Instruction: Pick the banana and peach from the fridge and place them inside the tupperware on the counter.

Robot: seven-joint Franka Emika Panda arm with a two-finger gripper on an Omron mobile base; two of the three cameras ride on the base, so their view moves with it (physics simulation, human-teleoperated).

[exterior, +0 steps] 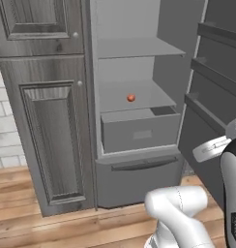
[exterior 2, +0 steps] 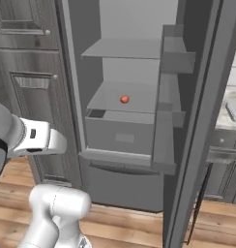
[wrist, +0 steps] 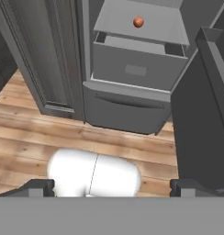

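A: Wooden floor (wrist: 132,137) and dark cabinets (exterior: 47,135) are seen, with the grey fridge (exterior: 139,131) standing open. How is the gripper (wrist: 112,187) held?

B: Its two tips are spread wide apart at the bottom of the hand view, and nothing is held between them.

A: Where is the peach (wrist: 138,22)?

B: It is seen at 12 o'clock from the gripper, well apart, on the shelf above the pulled-out drawer (wrist: 137,66).

A: And the banana?

B: It cannot be found.

A: Which step is in hand?

B: Likely the first reach. The hand must be raised and pushed in over the drawer.
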